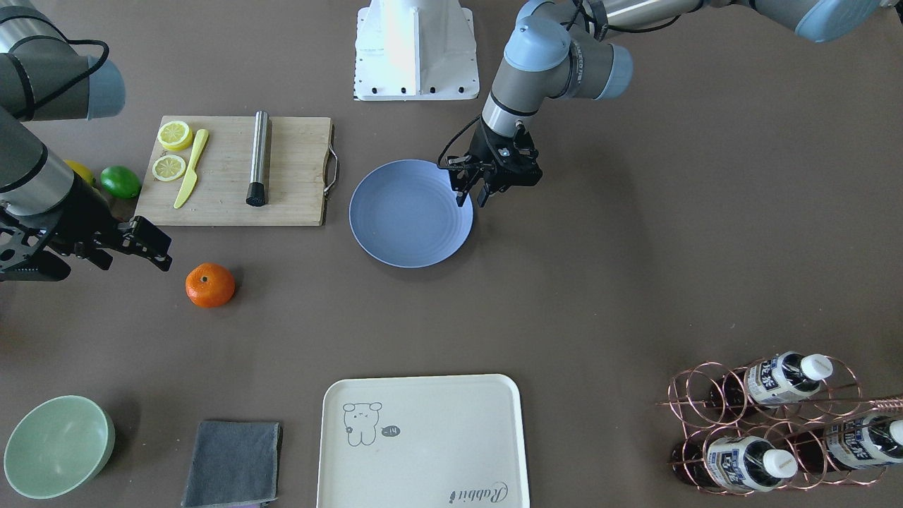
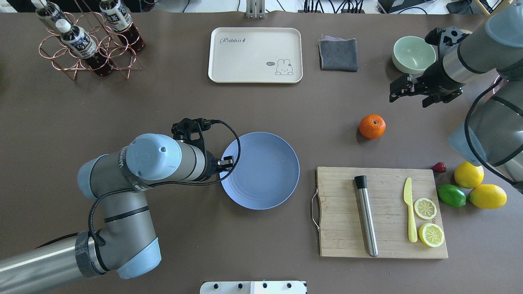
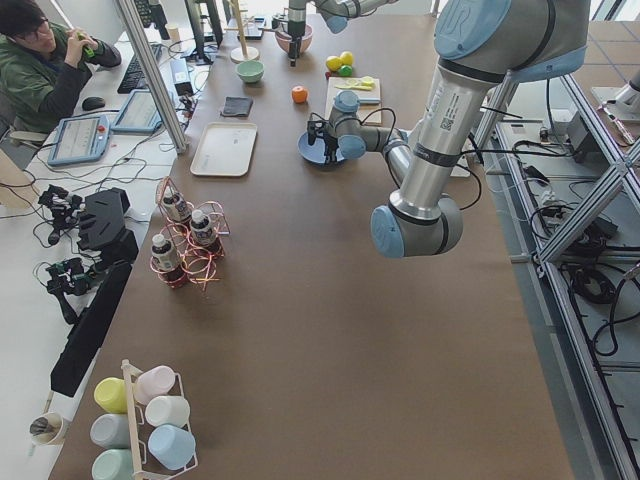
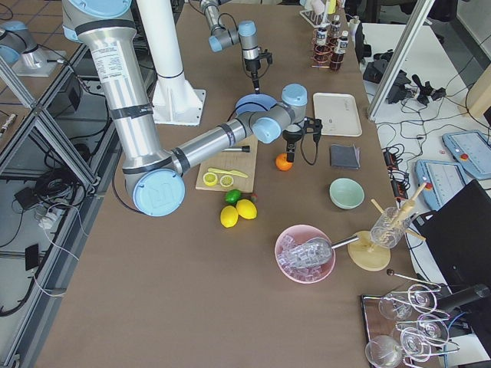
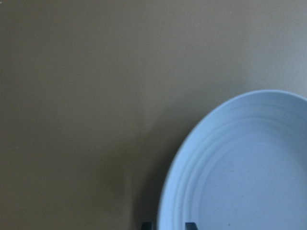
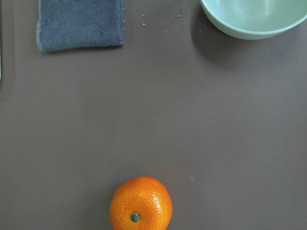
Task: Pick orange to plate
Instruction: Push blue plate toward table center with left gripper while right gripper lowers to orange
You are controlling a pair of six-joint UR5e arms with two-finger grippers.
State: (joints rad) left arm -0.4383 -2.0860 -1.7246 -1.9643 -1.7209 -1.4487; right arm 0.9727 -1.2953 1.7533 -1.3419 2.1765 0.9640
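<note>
The orange (image 1: 209,285) (image 2: 372,126) lies alone on the brown table, between the cutting board and the green bowl. It shows at the bottom edge of the right wrist view (image 6: 140,203). My right gripper (image 1: 132,259) (image 2: 410,100) hovers open and empty a short way off the orange, on the bowl's side. The light-blue plate (image 1: 411,213) (image 2: 261,170) (image 5: 240,167) sits empty mid-table. My left gripper (image 1: 471,197) points down at the plate's rim. Its fingertips (image 5: 147,224) are slightly apart, with the rim between them.
A wooden cutting board (image 2: 382,212) carries a steel rod (image 2: 365,216), a yellow knife (image 2: 410,210) and lemon slices (image 2: 425,208). Beside it lie lemons (image 2: 468,174), a lime (image 2: 452,195) and a strawberry (image 2: 439,167). Green bowl (image 2: 412,54), grey cloth (image 2: 338,54), cream tray (image 2: 255,55), bottle rack (image 2: 88,41).
</note>
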